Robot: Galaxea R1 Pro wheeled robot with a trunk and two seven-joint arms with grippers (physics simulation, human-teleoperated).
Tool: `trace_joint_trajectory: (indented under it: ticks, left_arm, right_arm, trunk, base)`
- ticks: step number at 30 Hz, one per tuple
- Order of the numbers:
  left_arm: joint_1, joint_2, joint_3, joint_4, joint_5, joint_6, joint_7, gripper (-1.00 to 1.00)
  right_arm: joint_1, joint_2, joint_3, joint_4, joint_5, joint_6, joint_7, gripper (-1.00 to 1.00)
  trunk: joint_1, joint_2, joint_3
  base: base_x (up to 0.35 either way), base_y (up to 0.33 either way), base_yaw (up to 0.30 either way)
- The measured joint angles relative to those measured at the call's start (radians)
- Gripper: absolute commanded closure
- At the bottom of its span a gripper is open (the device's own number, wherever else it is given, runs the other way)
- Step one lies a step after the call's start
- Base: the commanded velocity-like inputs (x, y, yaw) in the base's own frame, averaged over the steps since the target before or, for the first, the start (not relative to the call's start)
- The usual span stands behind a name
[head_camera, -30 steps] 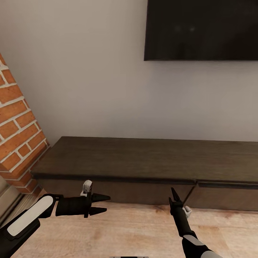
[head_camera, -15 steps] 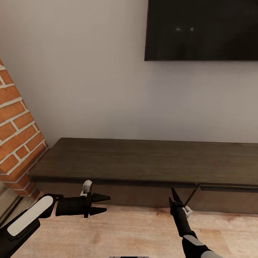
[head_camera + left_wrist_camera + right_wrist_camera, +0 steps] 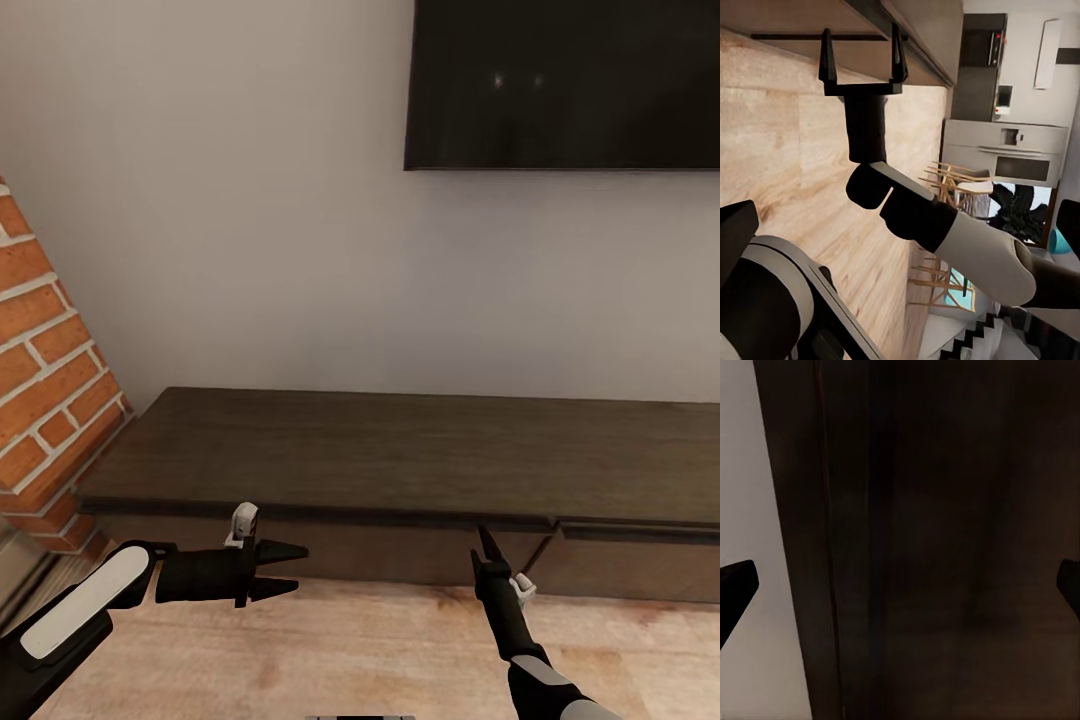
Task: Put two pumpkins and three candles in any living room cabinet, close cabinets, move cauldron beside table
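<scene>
From the head camera, the cabinet [image 3: 420, 455] runs along the wall under the TV [image 3: 565, 85], beside brick [image 3: 45, 370]. The left gripper [image 3: 290, 568] hangs spread and empty; the right gripper [image 3: 488, 545] looks edge-on, state unclear. In the right wrist view, fingertips [image 3: 735, 585] sit wide apart before dark wood.

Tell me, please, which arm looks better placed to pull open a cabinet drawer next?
Probably the right: the right claw points at the cabinet front beside the seam between drawer fronts, fingers spread. The left claw points sideways along the front.
</scene>
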Motion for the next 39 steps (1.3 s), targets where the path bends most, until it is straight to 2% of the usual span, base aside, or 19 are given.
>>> trace_joint_trajectory:
  ticks: [34,35,39]
  left_arm:
    - [0.000,-0.001,0.000,0.000,0.000,0.000,0.001,-1.00]
    - [0.000,-0.001,0.000,0.000,0.000,0.000,0.001,-1.00]
    - [0.000,0.000,0.000,0.000,0.000,0.000,0.000,-1.00]
  right_arm:
    - [0.000,0.000,0.002,0.000,0.002,-0.001,0.001,-1.00]
    - [0.000,0.000,0.002,0.000,0.001,-0.001,0.001,1.00]
    - [0.000,0.000,0.002,-0.001,0.001,-0.001,-0.001,1.00]
  trunk:
    - [0.000,0.000,0.000]
    - [0.000,0.000,0.000]
    - [0.000,0.000,0.000]
  base:
    - [0.034,0.000,0.000]
    - [0.000,0.000,0.000]
    - [-0.014,0.000,0.000]
